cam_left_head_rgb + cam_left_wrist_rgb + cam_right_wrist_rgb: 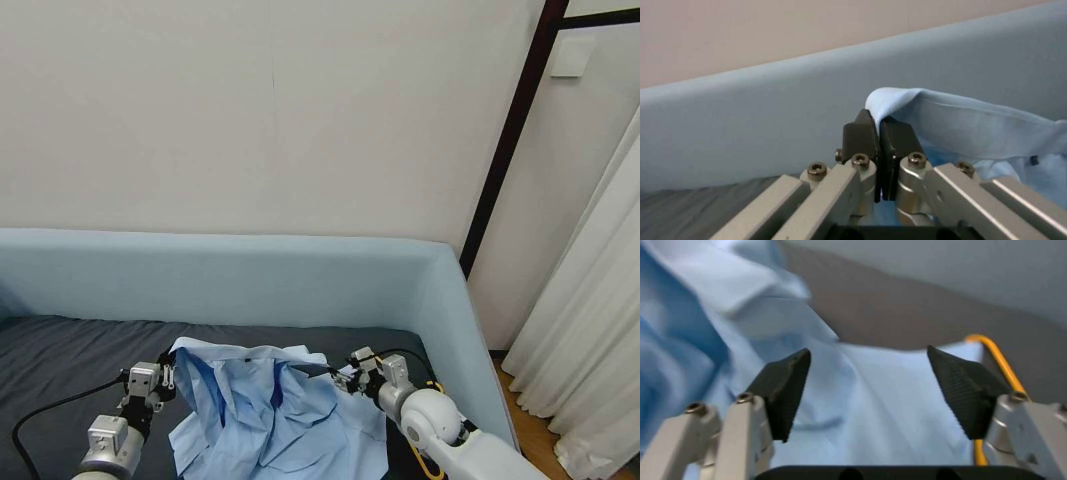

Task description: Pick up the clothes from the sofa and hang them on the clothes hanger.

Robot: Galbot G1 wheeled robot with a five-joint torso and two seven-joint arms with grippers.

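1. Head view: the crumpled light blue cotton shirt point(270, 410) lies on the dark grey seat cushion point(60, 345) of the pale blue upholstered sofa point(250, 280), at the picture's 6 o'clock. Your left gripper point(165, 375) sits at the shirt's 9 o'clock edge and your right gripper point(345, 375) at its 3 o'clock edge. A thin yellow curved rod point(432, 468) shows at the shirt's 4 o'clock; whether it is a hanger, you cannot tell.

2. Left wrist view: the left gripper point(878, 135) is clamped tight on a folded shirt edge, and the pinch looks secure. In my judgement you should hold it as it is.

3. Right wrist view: the right gripper point(870, 365) stands wide, its black ridged pads point(787, 385) apart over loose cloth and gripping nothing. Bring it over to the yellow rod before closing. A single thin layer could slip.

4. Holders: no bin or basket is present. The sofa and the left gripper bear the shirt, whose held edge is lifted.
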